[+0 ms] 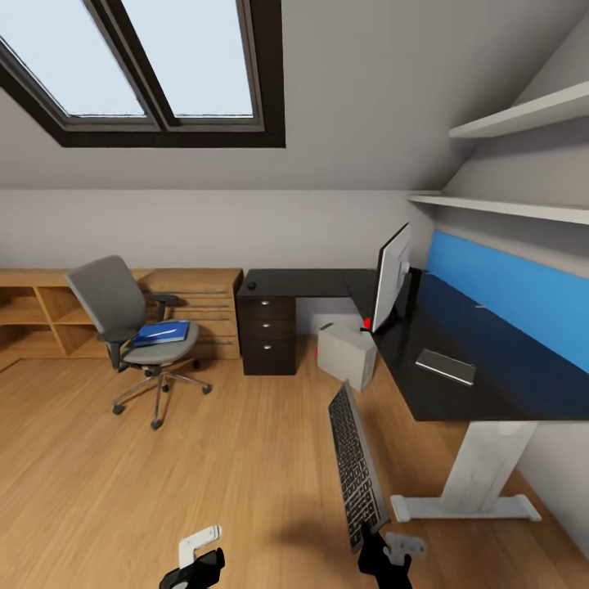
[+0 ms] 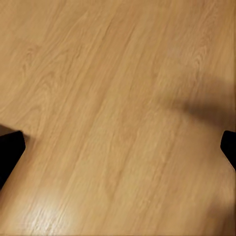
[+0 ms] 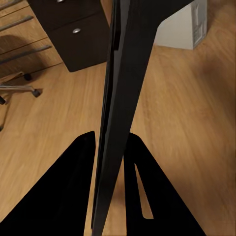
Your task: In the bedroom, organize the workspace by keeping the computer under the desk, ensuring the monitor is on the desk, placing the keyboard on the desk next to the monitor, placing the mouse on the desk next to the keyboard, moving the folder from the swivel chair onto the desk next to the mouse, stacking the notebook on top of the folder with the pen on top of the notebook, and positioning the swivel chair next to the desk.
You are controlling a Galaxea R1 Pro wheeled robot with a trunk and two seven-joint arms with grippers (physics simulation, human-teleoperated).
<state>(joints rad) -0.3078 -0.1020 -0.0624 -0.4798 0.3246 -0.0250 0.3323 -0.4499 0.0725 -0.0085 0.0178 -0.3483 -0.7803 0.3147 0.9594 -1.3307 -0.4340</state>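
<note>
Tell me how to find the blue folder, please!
Look at the grey swivel chair standing before the wooden shelves, left of the black desk. The folder lies flat on its seat. It is bright blue, unlike the grey padding around it.

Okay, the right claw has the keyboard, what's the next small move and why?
Probably carry the slim silver-grey keyboard with dark keys, clamped at its near end in the right claw, forward and up over the glossy black L-shaped desk. The keyboard hangs above the wooden floor, short of the desk's edge and the wide flat monitor.
</note>
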